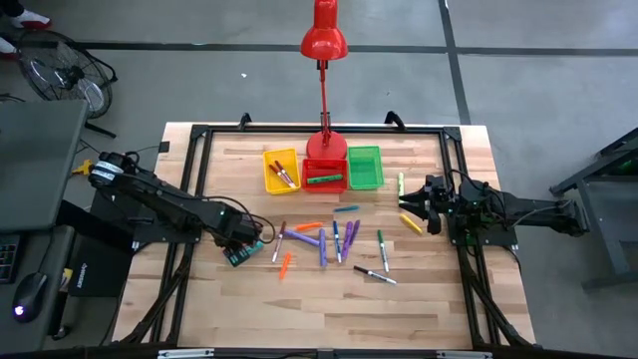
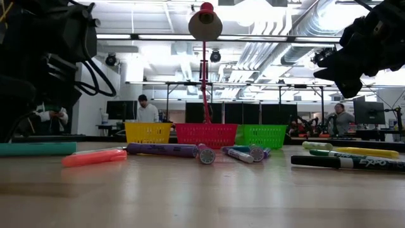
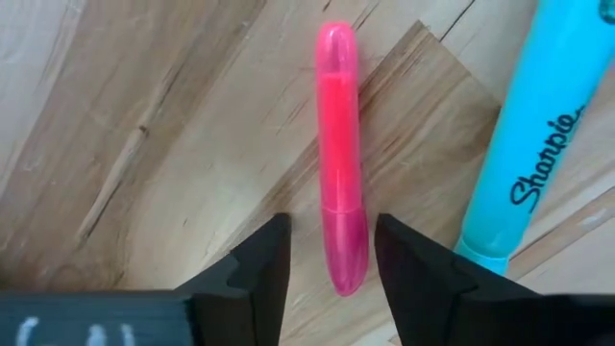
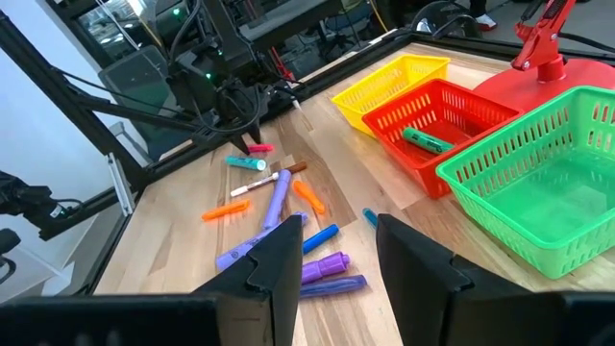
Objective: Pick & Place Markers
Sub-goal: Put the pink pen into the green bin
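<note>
My left gripper (image 3: 332,245) is open and low over the table, its fingers on either side of the near end of a pink marker (image 3: 338,154) that lies flat on the wood. A teal highlighter (image 3: 528,144) lies beside it. In the high view my left gripper (image 1: 239,242) is at the left end of the scattered markers (image 1: 334,241). My right gripper (image 1: 431,214) is open and hovers above the table's right side near two yellow markers (image 1: 410,221). The yellow bin (image 1: 282,170) and the red bin (image 1: 324,176) each hold markers.
Three small bins stand in a row at the far middle, the green bin (image 1: 365,167) on the right. A red desk lamp (image 1: 324,145) stands behind them. Purple, orange, blue, green and black markers lie across the table's middle (image 4: 279,197). People show in the room behind (image 2: 147,109).
</note>
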`<state>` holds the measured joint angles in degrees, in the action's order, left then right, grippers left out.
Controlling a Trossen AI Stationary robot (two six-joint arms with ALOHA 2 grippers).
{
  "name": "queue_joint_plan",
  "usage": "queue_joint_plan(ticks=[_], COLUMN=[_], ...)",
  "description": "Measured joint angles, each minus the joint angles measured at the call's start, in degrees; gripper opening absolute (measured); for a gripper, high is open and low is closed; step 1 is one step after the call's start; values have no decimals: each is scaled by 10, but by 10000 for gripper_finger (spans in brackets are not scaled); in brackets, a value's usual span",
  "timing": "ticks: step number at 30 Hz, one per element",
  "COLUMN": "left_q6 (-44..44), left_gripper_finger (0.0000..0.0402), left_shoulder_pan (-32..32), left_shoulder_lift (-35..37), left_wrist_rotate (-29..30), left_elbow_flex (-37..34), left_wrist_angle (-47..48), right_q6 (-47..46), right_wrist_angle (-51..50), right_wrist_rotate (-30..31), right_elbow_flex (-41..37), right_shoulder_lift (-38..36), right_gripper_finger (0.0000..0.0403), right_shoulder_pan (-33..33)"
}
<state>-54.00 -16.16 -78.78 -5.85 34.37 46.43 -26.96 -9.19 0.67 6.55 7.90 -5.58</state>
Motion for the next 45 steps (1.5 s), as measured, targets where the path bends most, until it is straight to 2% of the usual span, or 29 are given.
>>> queue_joint_plan(ticks=[14, 24, 29, 35, 45], left_q6=[2, 12, 12, 9, -3], left_gripper_finger=[91, 41, 41, 42, 42], left_shoulder_pan=[0, 0, 0, 1, 42], left_shoulder_lift=[0, -1, -2, -3, -2], left_wrist_rotate=[5, 16, 27, 72, 112], left_elbow_flex=[-1, 4, 18, 47, 103], left_wrist_angle=[-16, -14, -12, -3, 88], right_q6=[0, 0, 0, 0, 0], right_wrist_angle=[0, 0, 0, 0, 0], right_wrist_rotate=[0, 0, 0, 0, 0], right_elbow_flex=[0, 0, 0, 0, 0], right_shoulder_lift=[0, 0, 0, 0, 0], right_gripper_finger=[124, 124, 124, 124, 124], right_shoulder_pan=[0, 0, 0, 0, 0])
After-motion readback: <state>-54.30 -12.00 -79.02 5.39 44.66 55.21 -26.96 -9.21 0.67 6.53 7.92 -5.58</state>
